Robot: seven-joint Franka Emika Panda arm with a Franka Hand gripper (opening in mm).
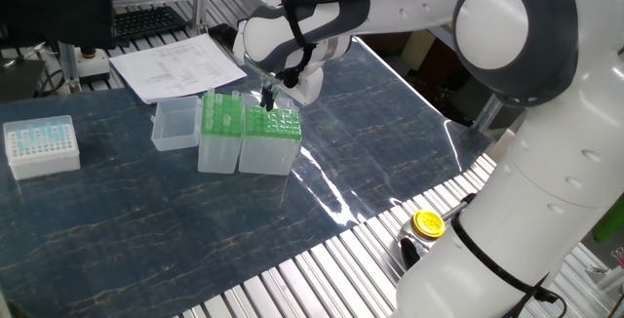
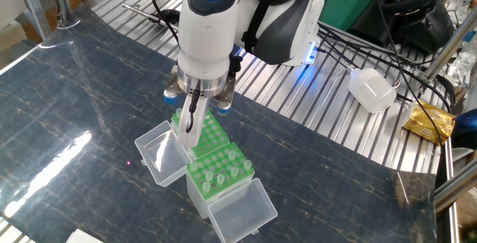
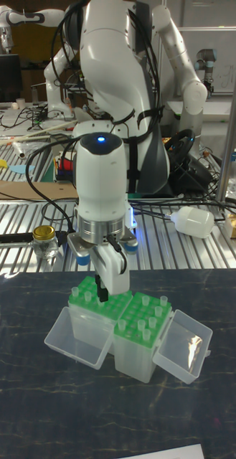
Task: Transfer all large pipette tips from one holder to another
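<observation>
Table: a dark, marble-patterned sheet (image 1: 146, 211) lies over a bench of ribbed metal slats (image 1: 322, 269).
Glare: bright streaks of light sit on the sheet toward its slatted edge.
Papers: printed sheets (image 1: 175, 64) lie at the sheet's far edge, with a black keyboard (image 1: 146, 20) behind them.
Jar: a yellow-capped jar (image 1: 426, 224) stands on the slats.
Bottle: a white plastic bottle (image 2: 371, 89) lies on the slats among black cables.
Behind the table: another white robot arm (image 3: 193, 79) and a monitor (image 3: 4, 75).

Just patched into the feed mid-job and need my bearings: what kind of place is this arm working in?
Most likely a robotics lab bench set up for lab-automation trials. Green-topped pipette tip boxes stand under the gripper, a second robot arm stands behind, and monitors and cables crowd the benches.
</observation>
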